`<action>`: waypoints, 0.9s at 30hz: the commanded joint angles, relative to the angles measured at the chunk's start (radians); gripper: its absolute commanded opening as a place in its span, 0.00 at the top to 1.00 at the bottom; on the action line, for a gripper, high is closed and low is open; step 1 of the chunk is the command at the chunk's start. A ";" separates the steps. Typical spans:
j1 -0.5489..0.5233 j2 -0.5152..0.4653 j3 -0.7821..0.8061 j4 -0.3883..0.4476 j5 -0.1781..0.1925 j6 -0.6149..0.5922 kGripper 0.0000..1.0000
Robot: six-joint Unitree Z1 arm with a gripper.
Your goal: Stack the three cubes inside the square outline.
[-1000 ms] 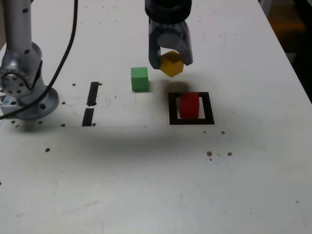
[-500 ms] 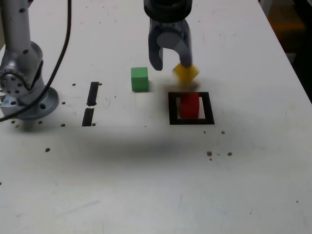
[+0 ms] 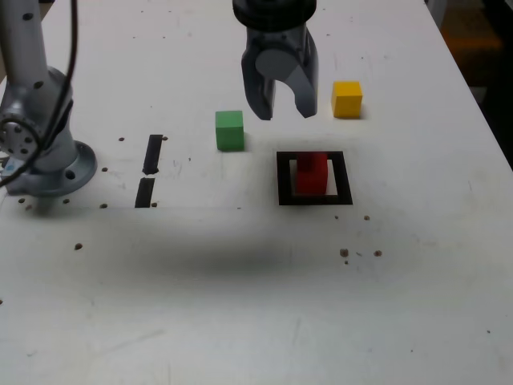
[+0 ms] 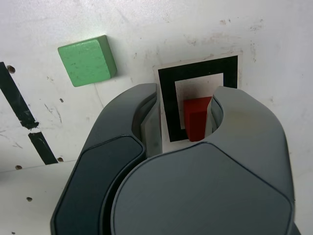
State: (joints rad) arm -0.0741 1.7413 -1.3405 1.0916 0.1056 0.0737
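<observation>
The arm reaches in from 12 o'clock in the exterior view. Its gripper points down, hanging above the table, holding nothing. A visible gap separates the two fingers.

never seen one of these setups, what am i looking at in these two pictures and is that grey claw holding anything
It is a robot arm standing on a white table. One picture comes from a camera off the arm, the other from a camera on its wrist, looking down past the grey hand. The hand's jaws stand apart and hold nothing. Below it a red cube sits inside a black square outline. A green cube and a yellow cube lie outside it. Two black strips lie further off.
</observation>
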 commanded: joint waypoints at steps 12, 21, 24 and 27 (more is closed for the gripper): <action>0.046 0.093 -0.144 0.052 0.007 0.097 0.33; 0.141 0.203 -0.356 0.245 -0.008 0.194 0.27; 0.179 0.238 -0.391 0.273 -0.028 0.219 0.25; 0.215 0.279 -0.426 0.286 -0.061 0.243 0.23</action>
State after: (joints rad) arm 0.1339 2.0131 -1.7543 1.3738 0.0523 0.3102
